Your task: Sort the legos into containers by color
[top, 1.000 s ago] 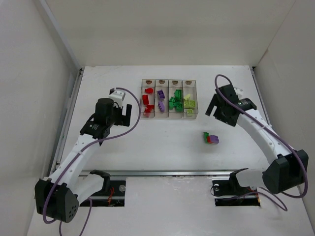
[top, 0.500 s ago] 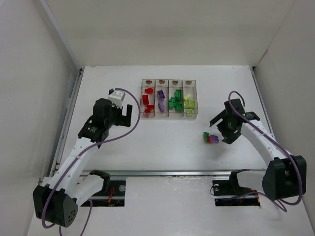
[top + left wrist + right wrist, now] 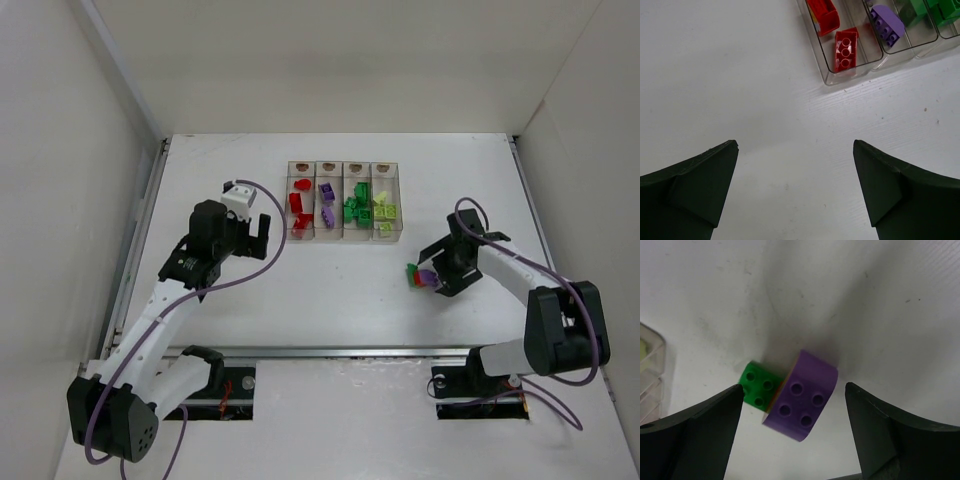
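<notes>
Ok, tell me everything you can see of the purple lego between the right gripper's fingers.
The purple lego is a small glossy plastic brick with four round studs on top and one side rounded off. It lies studs-up on the white table, outside the containers, with a dark green lego close against one side; a thin reddish edge shows between them. The right gripper is open and straddles it, and neither finger appears to touch the purple brick.

Left tool (image 3: pixel 795 145) and right tool (image 3: pixel 794 386), jaws wide, arms outstretched.
</notes>
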Robot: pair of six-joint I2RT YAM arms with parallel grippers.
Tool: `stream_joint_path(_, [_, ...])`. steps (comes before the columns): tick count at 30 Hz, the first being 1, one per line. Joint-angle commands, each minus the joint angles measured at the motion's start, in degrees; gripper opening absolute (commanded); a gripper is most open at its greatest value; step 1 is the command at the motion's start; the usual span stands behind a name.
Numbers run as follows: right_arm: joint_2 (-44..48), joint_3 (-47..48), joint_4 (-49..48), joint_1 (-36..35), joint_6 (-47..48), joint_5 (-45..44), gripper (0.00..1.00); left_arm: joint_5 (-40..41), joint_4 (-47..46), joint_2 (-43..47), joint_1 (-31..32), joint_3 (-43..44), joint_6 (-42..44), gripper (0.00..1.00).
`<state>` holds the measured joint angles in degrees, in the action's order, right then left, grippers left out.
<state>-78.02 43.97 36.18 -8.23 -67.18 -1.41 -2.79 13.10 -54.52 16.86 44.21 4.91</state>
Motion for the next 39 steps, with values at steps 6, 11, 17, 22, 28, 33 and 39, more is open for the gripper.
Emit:
stream_joint_path(6, [2.0, -3.5, -5.1, 0.1, -1.3, 1.8, 0.81, -3.0, -0.5, -0.6, -0.1, 0.9, 1.2, 0.99])
stream_joint_path(11, [-0.4, -2.3, -6.7, 0.1, 0.0, 2.8, 0.52, -3.0, -0.5, -1.1, -0.1, 1.4, 1.2, 0.99])
stream_joint_path(17, [-0.8, 0.0, -5.2, 0.1, 4.6, -0.1, 0.0, 0.6, 0.1, -1.1, -0.1, 3.2, -0.1, 0.99])
stream_joint_path(22, [2.9, 6.0, -4.8, -4.6, 12.8, -3.8, 0.0, 1.6, 4.5, -1.8, -0.1, 8.7, 1.0, 0.99])
stream_joint_path(28, [4.1, 22.8, -1.0, -9.5, 18.1, -5.4, 0.0, 4.0, 5.2, -2.6, 0.5, 16.0, 15.5, 0.99])
stream_joint_path(33, [2.7, 35.8, -2.3, -11.6, 18.1, -3.4, 0.0, -1.3, 0.4, -1.6, 2.2, 20.9, 30.0, 0.99])
stream_joint_path(39, [-2.4, 45.7, -4.7, -12.2, 16.3, -1.5, 0.0, -16.7, -10.2, -2.3, 6.1, 19.6, 44.5, 0.99])
